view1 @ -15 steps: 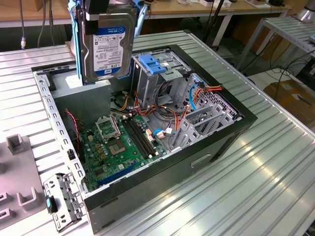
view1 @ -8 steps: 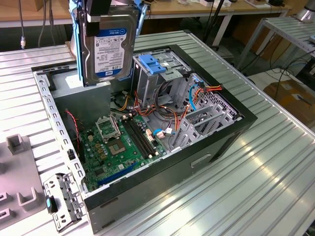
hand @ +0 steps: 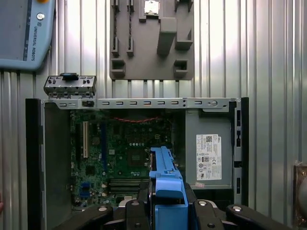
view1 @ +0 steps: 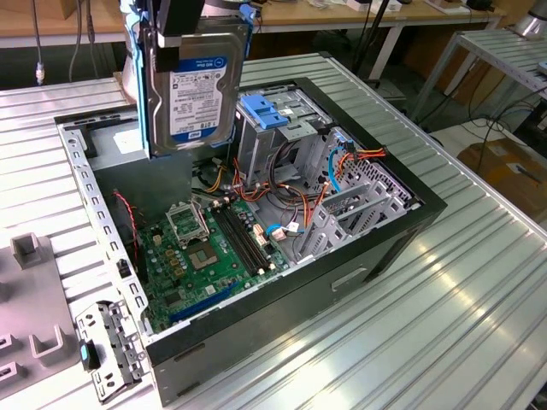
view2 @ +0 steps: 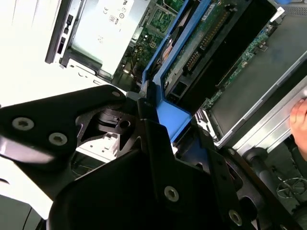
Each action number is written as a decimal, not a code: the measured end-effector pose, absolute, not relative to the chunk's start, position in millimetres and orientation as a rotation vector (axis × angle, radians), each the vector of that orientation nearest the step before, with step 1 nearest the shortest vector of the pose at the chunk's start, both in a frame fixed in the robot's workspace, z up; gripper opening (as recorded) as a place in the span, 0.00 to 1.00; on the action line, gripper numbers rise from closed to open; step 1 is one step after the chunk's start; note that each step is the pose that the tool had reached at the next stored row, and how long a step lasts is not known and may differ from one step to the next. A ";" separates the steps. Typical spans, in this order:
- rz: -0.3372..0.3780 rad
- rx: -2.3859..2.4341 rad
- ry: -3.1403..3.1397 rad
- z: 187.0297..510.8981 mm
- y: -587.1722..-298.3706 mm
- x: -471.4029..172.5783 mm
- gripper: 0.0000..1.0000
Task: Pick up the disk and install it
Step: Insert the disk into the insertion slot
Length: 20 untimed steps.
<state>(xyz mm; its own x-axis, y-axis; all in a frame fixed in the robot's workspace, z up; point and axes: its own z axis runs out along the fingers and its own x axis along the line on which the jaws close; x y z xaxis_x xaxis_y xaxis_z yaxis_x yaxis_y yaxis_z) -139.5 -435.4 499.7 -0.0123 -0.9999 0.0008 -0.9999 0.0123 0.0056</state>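
The disk (view1: 195, 85), silver-grey with a white and blue label and blue side rails, hangs upright above the far side of the open computer case (view1: 367, 256) in the exterior view. My gripper (view1: 184, 24) is shut on its upper end. In the first wrist view the blue rail (hand: 165, 179) sticks out between the black fingers (hand: 134, 211), over the motherboard (hand: 120, 153). In the second wrist view the disk's green circuit-board side (view2: 211, 38) and blue rail (view2: 172, 115) run out from the fingers (view2: 158, 143). The disk touches nothing in the case.
Inside the case are a metal drive cage (view1: 286, 145) topped by a blue latch plate (view1: 265, 111), loose cables (view1: 291, 201) and a grey box with a white sticker (hand: 208, 153). A grey fixture plate (hand: 151, 38), a metal bracket (hand: 69, 86) and a pendant (hand: 24, 33) lie beside the case. A hand (view2: 301, 120) shows nearby.
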 end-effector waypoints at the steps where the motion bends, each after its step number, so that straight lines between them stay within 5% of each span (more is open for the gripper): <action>1: -0.005 2.205 -2.232 499.7 -436.5 -139.4 0.37; 20: -0.004 2.204 -2.231 499.0 -443.6 -127.5 0.37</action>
